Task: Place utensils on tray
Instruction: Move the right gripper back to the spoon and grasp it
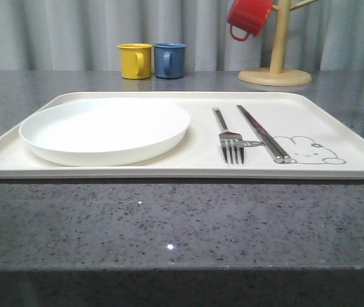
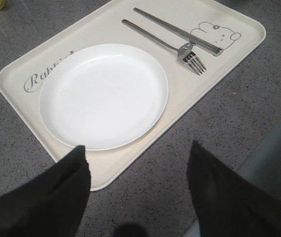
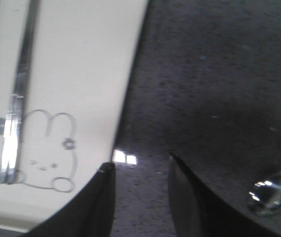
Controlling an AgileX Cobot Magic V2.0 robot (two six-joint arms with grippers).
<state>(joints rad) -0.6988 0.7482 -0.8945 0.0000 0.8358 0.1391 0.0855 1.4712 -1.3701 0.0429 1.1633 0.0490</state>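
The cream tray (image 1: pixel 335 128) lies across the grey table. On its right half a silver fork (image 1: pixel 229 141) and a pair of chopsticks (image 1: pixel 261 131) rest side by side, beside the rabbit drawing. In the left wrist view my left gripper (image 2: pixel 138 153) hangs open over the table by the tray's (image 2: pixel 105 29) near rim, holding nothing; fork (image 2: pixel 160 42) and chopsticks (image 2: pixel 180 32) lie beyond it. My right gripper (image 3: pixel 140 168) is open and empty over bare table just off the tray's (image 3: pixel 81 59) right edge. A spoon (image 3: pixel 271 195) lies on the table beside it, off the tray.
A white round plate (image 1: pixel 105 128) fills the tray's left half. Behind the tray stand a yellow cup (image 1: pixel 135 61), a blue cup (image 1: pixel 169 60) and a wooden mug tree (image 1: pixel 275 70) with a red cup (image 1: pixel 249 17) hanging on it.
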